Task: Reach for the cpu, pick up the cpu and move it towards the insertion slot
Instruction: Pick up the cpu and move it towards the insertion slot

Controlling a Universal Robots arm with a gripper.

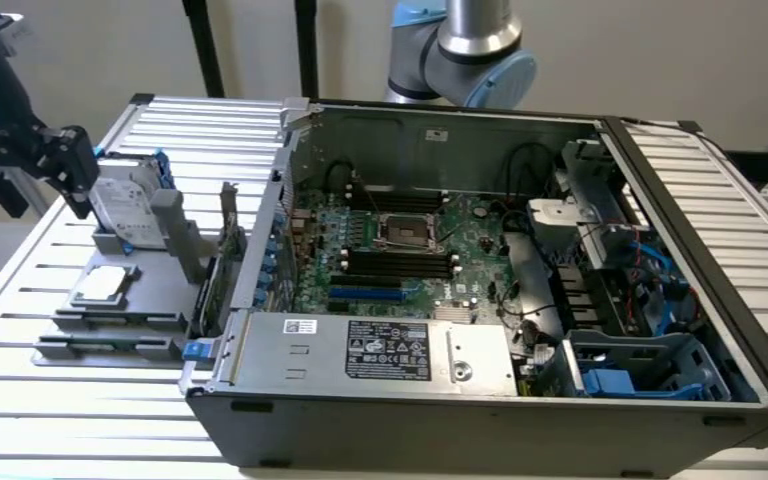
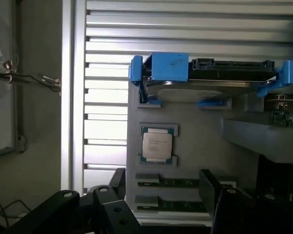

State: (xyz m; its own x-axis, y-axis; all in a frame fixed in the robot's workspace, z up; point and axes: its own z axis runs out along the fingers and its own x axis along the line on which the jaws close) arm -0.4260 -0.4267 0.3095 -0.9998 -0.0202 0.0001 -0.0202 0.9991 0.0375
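The cpu [image 1: 101,285] is a small silver-grey square chip lying flat in a recess of a grey holder [image 1: 144,300] on the slatted table, at the exterior view's left. In the wrist view the cpu [image 2: 157,144] lies ahead of my gripper [image 2: 163,187], whose two dark fingers [image 2: 207,183] stand apart with nothing between them. My gripper [image 1: 75,170] hangs above the table's far left, above the holder, well clear of the chip. The insertion slot [image 1: 408,230], a shiny metal frame with a dark centre, sits on the green board inside the open computer case.
An upright silver hard drive [image 1: 128,205] in a blue frame [image 2: 168,66] stands just beyond the cpu. Memory sticks [image 2: 173,184] lie in the holder nearer my fingers. The case wall [image 1: 271,230] rises between holder and board. A power supply [image 1: 384,350] lies along the case's near side.
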